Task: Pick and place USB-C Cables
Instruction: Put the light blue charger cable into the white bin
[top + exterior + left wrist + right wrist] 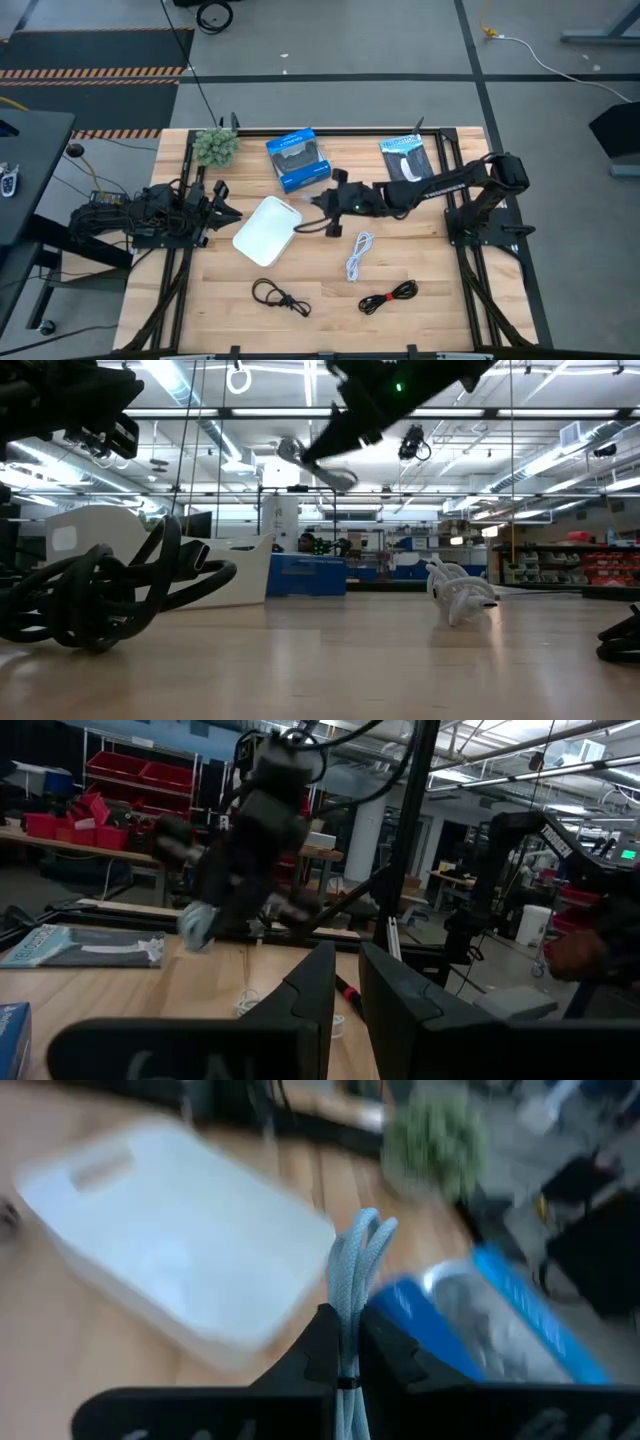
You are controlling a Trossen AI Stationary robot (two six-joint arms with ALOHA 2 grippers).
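1. Small pale grey braided cable (355, 1270): a folded loop pinched upright between dark gripper fingers, above the table.
2. White coiled cable (358, 255): a loose elongated bundle lying mid-table.
3. Black coiled cable (279, 296): flat near the front edge.
4. Black-and-red cable (388, 296): flat, right of the black one.

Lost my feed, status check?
Right hand shut on grey cable, near white bin. Left hand parked, nearly shut. Three cables on table.
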